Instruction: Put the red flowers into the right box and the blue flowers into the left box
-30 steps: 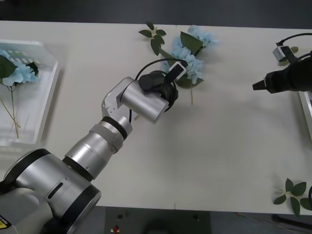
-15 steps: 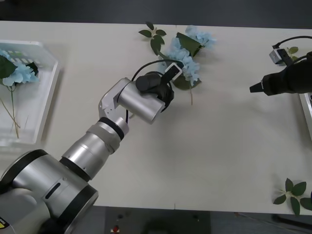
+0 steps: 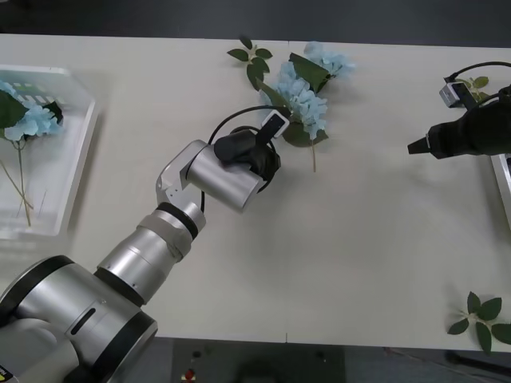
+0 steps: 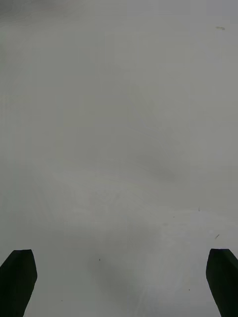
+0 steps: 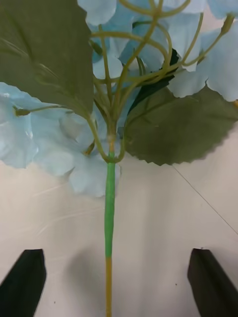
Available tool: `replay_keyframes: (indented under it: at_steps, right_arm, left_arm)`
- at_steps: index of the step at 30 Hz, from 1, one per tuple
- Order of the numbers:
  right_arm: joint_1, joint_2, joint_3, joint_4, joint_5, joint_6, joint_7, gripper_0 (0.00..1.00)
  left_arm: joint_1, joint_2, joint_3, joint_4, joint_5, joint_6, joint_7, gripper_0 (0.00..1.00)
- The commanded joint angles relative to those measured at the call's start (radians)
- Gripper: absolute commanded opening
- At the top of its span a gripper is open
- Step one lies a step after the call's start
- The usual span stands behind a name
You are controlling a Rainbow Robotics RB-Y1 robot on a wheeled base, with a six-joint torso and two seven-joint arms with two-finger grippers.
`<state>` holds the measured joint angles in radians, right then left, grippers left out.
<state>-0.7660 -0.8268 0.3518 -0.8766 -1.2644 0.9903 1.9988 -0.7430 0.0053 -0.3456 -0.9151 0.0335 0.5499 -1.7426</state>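
Note:
A cluster of blue flowers (image 3: pixel 302 100) lies on the table at the back centre, with a second cluster (image 3: pixel 330 59) just behind it. My left gripper (image 3: pixel 267 152) sits right beside them, open. In the left wrist view its fingers (image 5: pixel 22 280) stand wide apart on either side of the green stem (image 5: pixel 109 208), not touching it. More blue flowers (image 3: pixel 29 120) lie in the left box (image 3: pixel 76 163). My right gripper (image 3: pixel 415 146) hovers open over bare table at the right, near the right box (image 3: pixel 503 187). The red flowers are out of view.
Loose green leaf sprigs lie behind the blue flowers (image 3: pixel 251 60) and at the table's front right corner (image 3: pixel 479 315). The table's front edge runs close to that sprig. Bare tabletop (image 4: pixel 119 148) lies under the right gripper.
My left arm has drawn slightly left and back from the blue flowers, which stay where they lay. The right gripper has edged a little to the left.

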Motion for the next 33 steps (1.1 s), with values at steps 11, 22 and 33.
replay_keyframes:
  at_steps: [11, 22, 33]
  right_arm:
    - [-0.033, -0.011, -0.007, -0.021, 0.007, -0.004, -0.026, 1.00]
    - [-0.035, -0.011, -0.007, -0.021, 0.007, -0.007, -0.026, 1.00]
    - [-0.047, -0.009, -0.007, -0.021, -0.078, -0.027, -0.028, 1.00]
  left_arm:
    - [-0.016, -0.023, -0.015, 0.030, -0.018, -0.064, 0.038, 0.00]
    - [-0.012, -0.023, -0.015, 0.022, -0.006, -0.064, 0.038, 0.00]
    - [0.053, 0.033, -0.004, -0.421, 0.058, 0.415, 0.037, 0.00]
